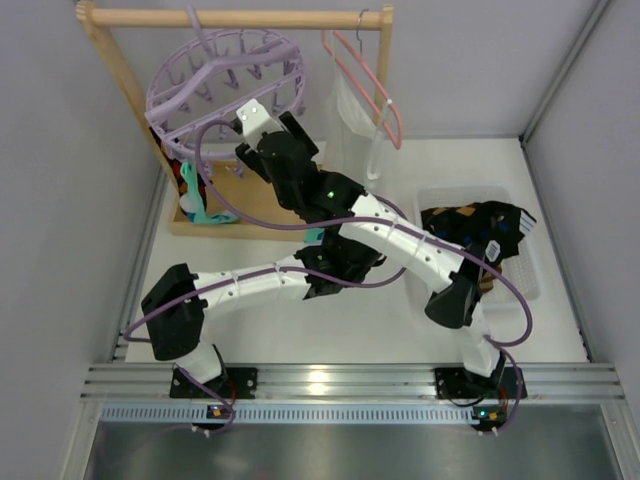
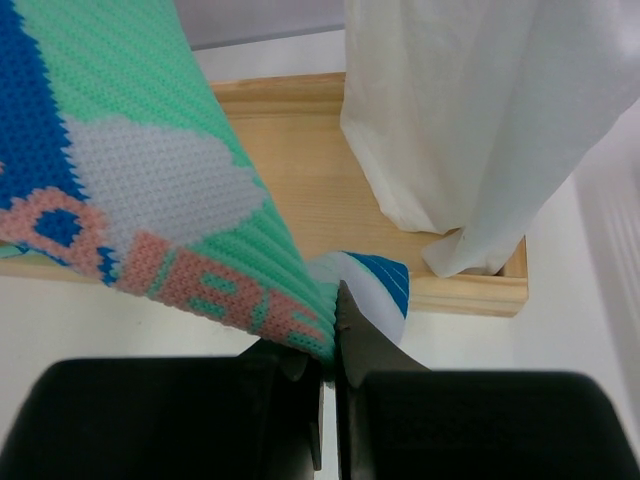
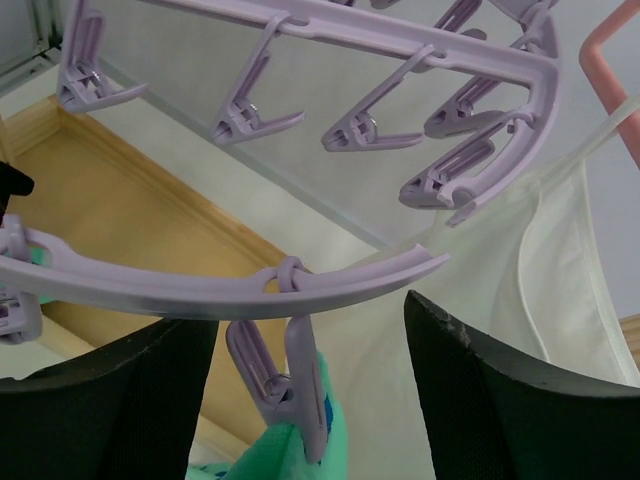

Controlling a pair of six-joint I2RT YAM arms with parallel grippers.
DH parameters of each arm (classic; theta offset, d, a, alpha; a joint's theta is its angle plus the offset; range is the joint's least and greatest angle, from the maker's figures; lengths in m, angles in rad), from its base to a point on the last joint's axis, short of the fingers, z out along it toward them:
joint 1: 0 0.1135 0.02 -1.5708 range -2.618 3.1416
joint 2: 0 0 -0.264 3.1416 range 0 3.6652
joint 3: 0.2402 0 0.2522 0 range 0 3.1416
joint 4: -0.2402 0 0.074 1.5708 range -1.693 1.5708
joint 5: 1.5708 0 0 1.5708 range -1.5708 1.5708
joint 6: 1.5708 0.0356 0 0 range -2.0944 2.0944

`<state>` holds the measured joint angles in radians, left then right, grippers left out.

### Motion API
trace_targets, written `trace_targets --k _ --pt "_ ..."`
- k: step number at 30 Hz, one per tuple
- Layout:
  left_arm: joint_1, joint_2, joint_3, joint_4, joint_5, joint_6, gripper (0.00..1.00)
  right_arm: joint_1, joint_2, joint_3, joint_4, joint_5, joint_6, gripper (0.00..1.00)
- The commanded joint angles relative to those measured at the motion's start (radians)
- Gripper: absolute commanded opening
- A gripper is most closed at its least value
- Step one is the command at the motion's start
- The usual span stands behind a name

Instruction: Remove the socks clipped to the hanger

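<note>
Grey walls (image 1: 60, 150) enclose a white table (image 1: 300, 330) bearing a wooden rack (image 1: 240, 17).

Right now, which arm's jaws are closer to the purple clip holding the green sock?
Right. Right arm: jaws open on either side of the clip. Left arm: jaws shut on the sock, well away from the clip.

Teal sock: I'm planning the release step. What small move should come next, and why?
Probably close the right gripper on the clip to pinch it open. Its fingers stand open on either side of that clip, which hangs from the hanger and bites the teal sock. The left gripper is shut on the sock's lower end, ready to pull it free.
</note>
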<state>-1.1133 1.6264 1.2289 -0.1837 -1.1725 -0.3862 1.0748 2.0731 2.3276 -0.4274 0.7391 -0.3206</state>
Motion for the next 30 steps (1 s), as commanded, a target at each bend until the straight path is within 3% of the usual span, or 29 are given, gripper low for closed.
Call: trace_targets --k 1,5,9,10,13,24,26,27,29,30 --pt "-0.02 -0.034 0.009 0.018 -0.006 -0.005 0.0 -0.027 -0.002 -0.014 0.11 0.045 0.003 0.68" --pt "-0.022 -0.039 0.001 0.016 -0.003 -0.014 0.0 -0.024 -0.011 -0.033 0.141 0.043 0.0 0.57" --pt "-0.023 -0.034 -0.003 0.018 0.002 -0.023 0.0 -0.013 -0.021 -0.053 0.159 0.042 -0.009 0.38" --pt "-0.023 -0.034 -0.005 0.018 0.004 -0.026 0.0 -0.007 -0.028 -0.057 0.164 0.045 -0.011 0.26" --pt "-0.022 -0.033 -0.015 0.016 0.013 -0.033 0.0 0.007 -0.042 -0.07 0.174 0.045 -0.009 0.17" --pt "-0.039 -0.15 -0.206 0.016 0.16 -0.16 0.0 0.011 -0.087 -0.126 0.21 0.029 0.015 0.18" --pt "-0.048 -0.187 -0.244 0.016 0.18 -0.166 0.0 0.011 -0.093 -0.132 0.21 0.016 0.028 0.24" --pt "-0.052 -0.207 -0.256 0.016 0.198 -0.166 0.0 0.011 -0.106 -0.146 0.208 0.01 0.043 0.33" --pt "-0.062 -0.285 -0.282 0.016 0.259 -0.164 0.0 0.013 -0.125 -0.154 0.182 -0.007 0.066 0.38" --pt "-0.063 -0.31 -0.305 0.016 0.286 -0.163 0.0 0.013 -0.137 -0.178 0.176 -0.01 0.075 0.46"
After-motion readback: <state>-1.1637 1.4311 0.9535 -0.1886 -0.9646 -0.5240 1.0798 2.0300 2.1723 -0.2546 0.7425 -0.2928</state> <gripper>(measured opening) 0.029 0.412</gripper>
